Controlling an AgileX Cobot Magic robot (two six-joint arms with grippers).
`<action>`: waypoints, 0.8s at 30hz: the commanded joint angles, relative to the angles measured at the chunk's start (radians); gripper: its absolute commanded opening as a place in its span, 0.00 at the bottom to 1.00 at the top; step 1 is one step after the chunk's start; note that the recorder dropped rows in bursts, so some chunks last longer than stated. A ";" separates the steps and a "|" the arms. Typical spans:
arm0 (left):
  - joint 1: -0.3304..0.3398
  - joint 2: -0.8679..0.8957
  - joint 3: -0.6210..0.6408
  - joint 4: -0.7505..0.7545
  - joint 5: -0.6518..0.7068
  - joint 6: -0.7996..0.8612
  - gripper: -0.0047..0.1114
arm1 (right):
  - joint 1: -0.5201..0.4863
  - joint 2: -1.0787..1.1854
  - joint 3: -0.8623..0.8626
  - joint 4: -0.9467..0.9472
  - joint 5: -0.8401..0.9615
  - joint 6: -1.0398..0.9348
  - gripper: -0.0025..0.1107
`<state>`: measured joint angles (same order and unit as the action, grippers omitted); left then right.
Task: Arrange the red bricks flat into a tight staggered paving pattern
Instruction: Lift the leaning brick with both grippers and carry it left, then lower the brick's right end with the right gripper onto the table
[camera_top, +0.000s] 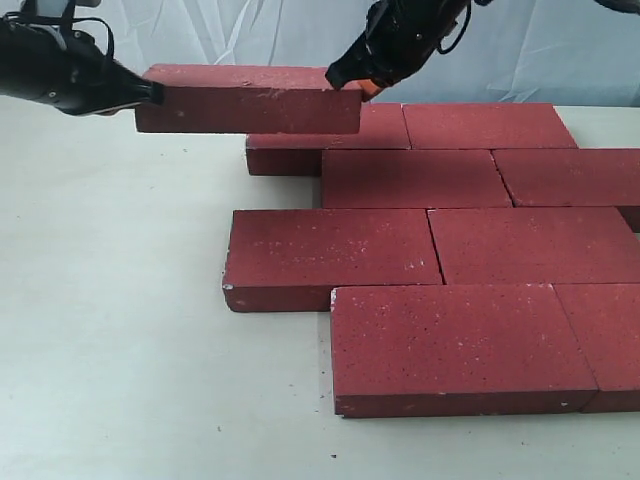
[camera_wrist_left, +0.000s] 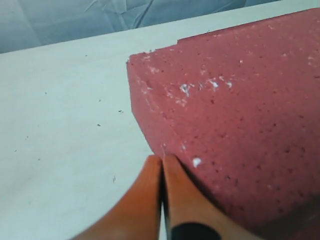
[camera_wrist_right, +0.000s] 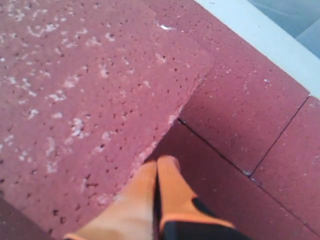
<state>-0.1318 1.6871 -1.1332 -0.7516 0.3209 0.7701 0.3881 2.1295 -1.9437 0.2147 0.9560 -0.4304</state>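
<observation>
Red bricks (camera_top: 430, 245) mostly done: four staggered rows lie flat and tight on table (camera_top: 110, 330). Last brick (camera_top: 248, 100) sits raised over back-left corner, squeezed endwise between left tool (camera_top: 152, 92) and right tool (camera_top: 348, 80), both pinched closed. Needs laying flat.

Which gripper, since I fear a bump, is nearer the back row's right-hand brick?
Right. The right gripper sits at the lifted brick's right end, a little left of the right-hand brick. The left gripper is at the lifted brick's left end, farther off.
</observation>
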 joint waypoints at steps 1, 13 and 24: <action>0.021 -0.060 0.060 -0.015 0.024 -0.012 0.04 | 0.044 -0.111 0.227 0.065 -0.173 -0.021 0.01; 0.140 -0.069 0.254 -0.012 -0.190 -0.033 0.04 | 0.274 -0.047 0.356 0.073 -0.503 -0.020 0.01; 0.140 0.047 0.258 0.016 -0.321 -0.033 0.04 | 0.274 0.045 0.354 0.053 -0.669 -0.020 0.01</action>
<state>0.0193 1.7023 -0.8813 -0.7320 0.0135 0.7477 0.6436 2.1744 -1.5836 0.2474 0.3440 -0.4479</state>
